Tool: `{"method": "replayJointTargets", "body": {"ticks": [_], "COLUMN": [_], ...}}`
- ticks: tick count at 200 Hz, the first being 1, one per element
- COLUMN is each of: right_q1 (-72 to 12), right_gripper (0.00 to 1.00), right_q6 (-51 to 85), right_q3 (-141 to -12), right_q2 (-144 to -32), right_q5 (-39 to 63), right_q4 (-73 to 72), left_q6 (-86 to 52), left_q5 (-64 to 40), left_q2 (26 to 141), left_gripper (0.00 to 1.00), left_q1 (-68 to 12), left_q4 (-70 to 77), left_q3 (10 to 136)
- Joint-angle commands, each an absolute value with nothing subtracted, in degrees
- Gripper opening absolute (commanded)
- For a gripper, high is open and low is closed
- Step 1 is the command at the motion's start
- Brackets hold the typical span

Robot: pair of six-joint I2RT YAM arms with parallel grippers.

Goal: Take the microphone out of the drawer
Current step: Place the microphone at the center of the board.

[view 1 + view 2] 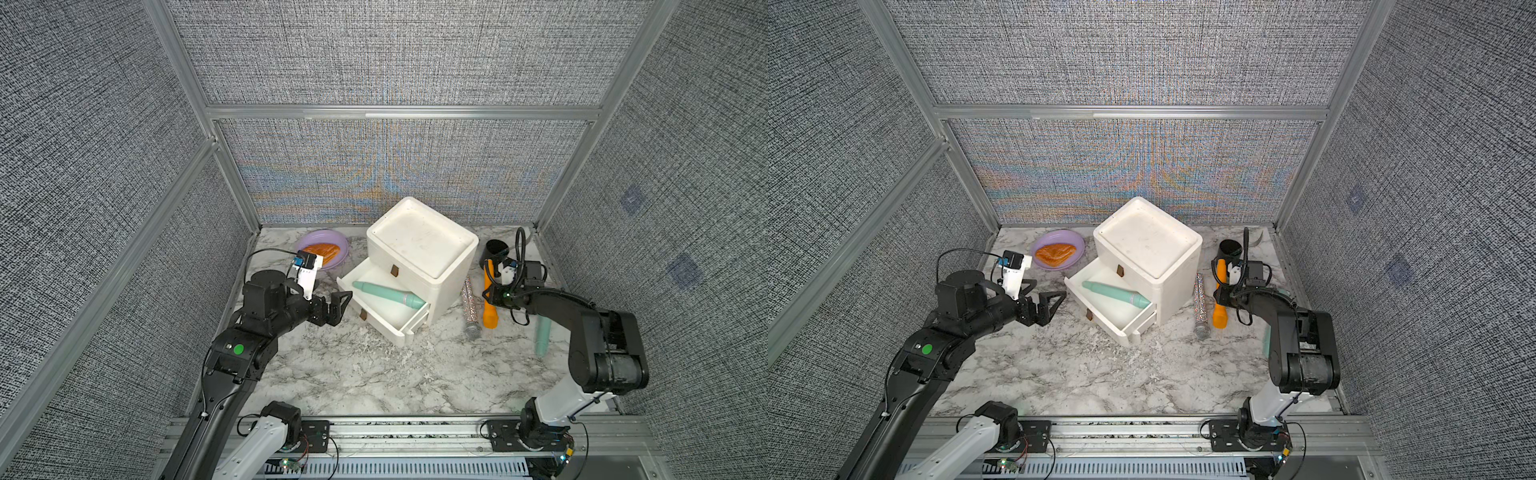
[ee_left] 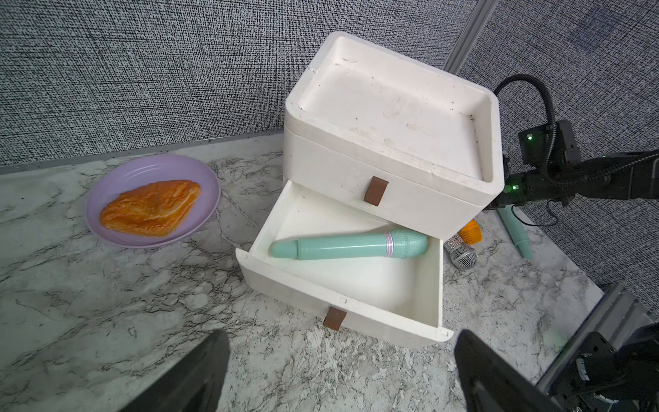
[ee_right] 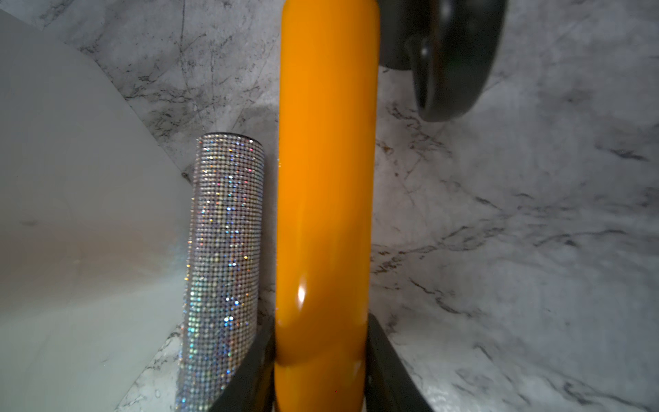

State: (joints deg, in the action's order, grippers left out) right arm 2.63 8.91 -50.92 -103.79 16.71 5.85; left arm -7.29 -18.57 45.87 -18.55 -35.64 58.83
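Here, a white two-drawer chest (image 1: 422, 257) stands on a marble tabletop (image 1: 353, 374), its lower drawer (image 1: 376, 321) pulled out and its upper drawer closed. A teal microphone (image 1: 388, 295) lies flat and diagonal on the floor of the open drawer, seen in both top views and in the left wrist view (image 2: 347, 245), with its head toward the corner nearest the chest body. The left gripper (image 1: 332, 302) hovers just outside the drawer's front, on the side of the chest where the drawers open. Its jaws are spread wide and hold nothing, and its dark fingers (image 2: 199, 374) frame the drawer in the left wrist view. On the opposite side of the chest, the right gripper (image 3: 321, 374) is clamped on the handle of an orange microphone (image 3: 326, 214), one jaw pressed to each side. Between the orange microphone and the chest wall lies a rhinestone-covered microphone (image 1: 469, 305), just beside both. A second teal microphone (image 1: 542, 340) lies farther from the chest, partly hidden under the right arm. A black cup (image 1: 496, 249) sits behind the orange microphone. Beside the chest's rear corner, on the left gripper's side, a lilac plate (image 1: 309, 239) carries a golden pastry (image 1: 323, 252).
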Motion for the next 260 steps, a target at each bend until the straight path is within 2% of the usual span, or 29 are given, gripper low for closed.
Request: {"method": "replayJointTargets", "body": {"ticks": [1,39,72,126,186,192,202,207,238,260], "right_q1": [1.72,0.96,0.71,0.53,-0.61,-0.66,-0.70,-0.90,-2.64,-6.07], "right_gripper": [0.23,0.46,0.60,0.65,0.78,0.81,0.94,0.97,0.98,0.98], "right_q6": [7.91,8.00,7.73,7.65,6.21,5.52,4.57,3.99,0.57,-2.72], "right_q3": [-51.77,-51.42,-51.91,-54.58,-63.50,-65.01,-68.45,-70.22,-78.79,-83.05], "right_q2": [-104.18,-104.13,-103.95,-98.12,-86.05,-85.27,-84.51,-84.06,-80.78,-78.71], "right_q5": [16.26,15.57,15.23,13.11,7.36,6.66,4.45,3.68,3.96,9.70], "right_q4": [6.49,7.10,7.94,11.53,20.92,22.35,25.47,26.73,29.95,28.81], "left_q6": [-6.81,-6.77,-6.62,-6.66,-6.27,-6.09,-5.84,-5.75,-4.57,-4.06], "left_q5": [-19.35,-19.51,-19.51,-19.59,-20.66,-20.94,-21.54,-21.97,-24.85,-26.69], "left_q2": [45.53,45.53,45.36,45.40,45.67,45.54,45.57,45.52,45.86,46.38], "left_gripper": [1.00,1.00,1.00,1.00,1.00,1.00,1.00,1.00,1.00,1.00], "left_q1": [-18.46,-18.46,-18.46,-18.46,-18.46,-18.46,-18.46,-18.47,-18.48,-18.50], "left_q4": [-33.60,-33.75,-33.74,-33.24,-33.51,-33.59,-33.81,-34.03,-34.78,-35.37], "left_q3": [58.58,58.56,58.53,58.37,58.51,58.49,58.41,58.44,58.19,58.06]}}
